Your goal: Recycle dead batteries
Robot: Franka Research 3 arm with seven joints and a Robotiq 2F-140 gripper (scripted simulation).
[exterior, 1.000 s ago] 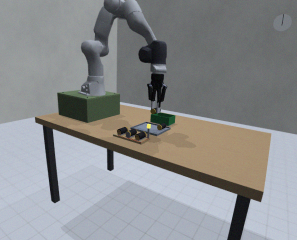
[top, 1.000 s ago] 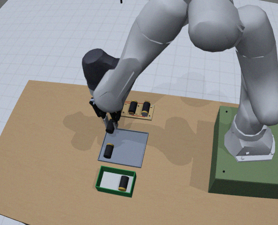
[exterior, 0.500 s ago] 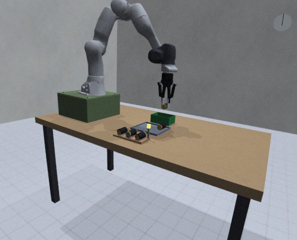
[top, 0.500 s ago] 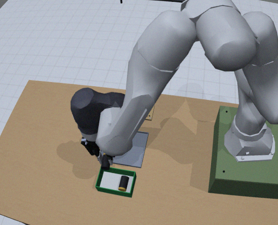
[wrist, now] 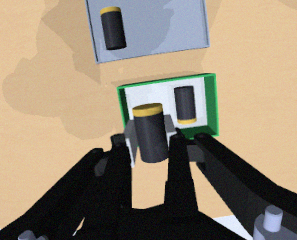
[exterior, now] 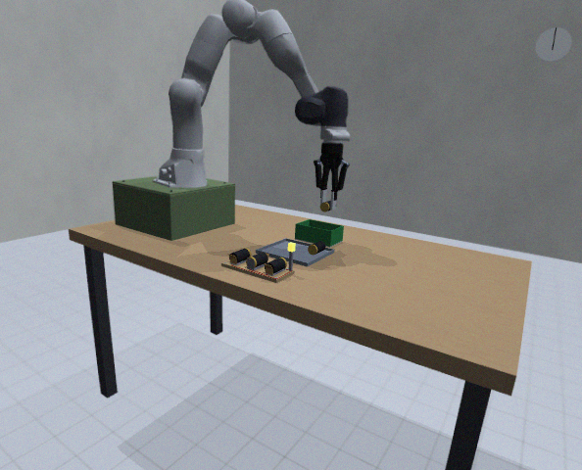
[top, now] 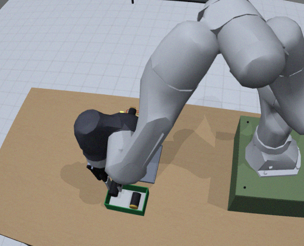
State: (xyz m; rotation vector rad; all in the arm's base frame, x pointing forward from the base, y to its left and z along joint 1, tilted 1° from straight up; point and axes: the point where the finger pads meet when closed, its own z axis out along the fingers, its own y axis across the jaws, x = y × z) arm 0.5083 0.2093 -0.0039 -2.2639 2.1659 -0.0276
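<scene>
My gripper [top: 115, 186] [exterior: 327, 202] [wrist: 150, 127] is shut on a black battery [top: 113, 188] [exterior: 324, 207] [wrist: 152, 135] with a gold end, held on its side above the green recycling box [top: 126, 210] [exterior: 318, 233] [wrist: 212, 105]. The box stands upright, and another battery [top: 134, 200] [wrist: 185, 104] lies in it. One battery [exterior: 315, 248] [wrist: 113, 29] lies on the grey tray. Three batteries [exterior: 239, 256] [exterior: 257, 260] [exterior: 275, 265] sit in the holder board [exterior: 280, 277]. The bulb [exterior: 291, 247] on its post glows yellow.
The grey tray [top: 152, 166] [exterior: 276, 248] [wrist: 155, 52] lies between the box and the holder board. The arm stands on a green block [top: 271, 203] [exterior: 144, 211]. In the top view the arm hides most of the tray and holder board.
</scene>
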